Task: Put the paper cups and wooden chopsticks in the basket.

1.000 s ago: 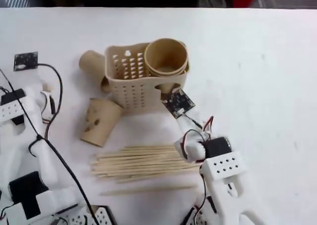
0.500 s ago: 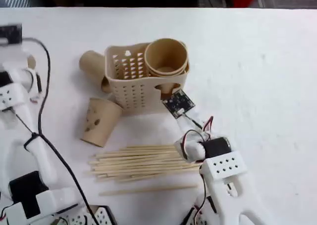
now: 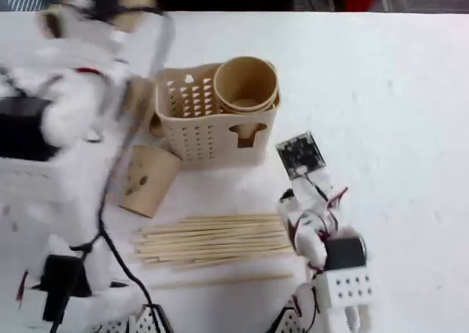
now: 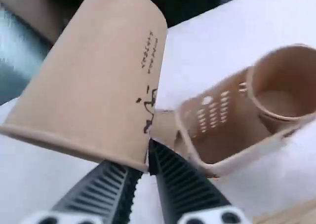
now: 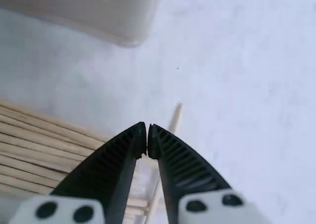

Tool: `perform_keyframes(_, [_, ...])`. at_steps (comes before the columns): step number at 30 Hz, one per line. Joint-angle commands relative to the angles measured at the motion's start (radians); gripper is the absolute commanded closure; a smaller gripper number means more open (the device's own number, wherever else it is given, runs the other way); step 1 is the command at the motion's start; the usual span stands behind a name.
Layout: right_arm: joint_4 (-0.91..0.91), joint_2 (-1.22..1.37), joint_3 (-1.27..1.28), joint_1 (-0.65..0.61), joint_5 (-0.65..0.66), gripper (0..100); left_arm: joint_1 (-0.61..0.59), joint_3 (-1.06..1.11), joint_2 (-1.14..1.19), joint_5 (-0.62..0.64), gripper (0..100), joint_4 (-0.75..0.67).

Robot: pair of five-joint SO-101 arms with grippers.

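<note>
My left gripper (image 4: 148,155) is shut on the rim of a brown paper cup (image 4: 98,86), held tilted in the air left of the beige perforated basket (image 3: 198,131). The high view shows that arm as a blur at upper left. Nested cups stand inside the basket (image 4: 217,135). One cup (image 3: 146,179) lies on its side in front of the basket's left corner, and another lies beside its left wall. The wooden chopsticks (image 3: 212,241) lie bundled near the front. My right gripper (image 5: 147,128) is shut and empty above the chopsticks' (image 5: 44,145) right ends.
A single loose chopstick (image 3: 220,279) lies nearer the front edge than the bundle. Another chopstick (image 5: 170,130) juts out past the right gripper's tip. A black cable (image 3: 117,260) trails from the left arm. The white table (image 3: 396,113) is bare to the right of the basket.
The left arm has swung up and to the right with the cup, from the table's left side towards the basket. The right arm has drawn back from the basket's front.
</note>
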Motion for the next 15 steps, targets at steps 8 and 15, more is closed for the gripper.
perform_keyframes(8, [0.079,-0.472,0.261,0.107,0.157,98.1,0.473,0.020,-0.008,0.078,98,0.002])
perform_keyframes(15, [0.067,-0.441,0.265,0.088,0.152,98.1,0.386,0.149,0.015,0.075,98,0.003])
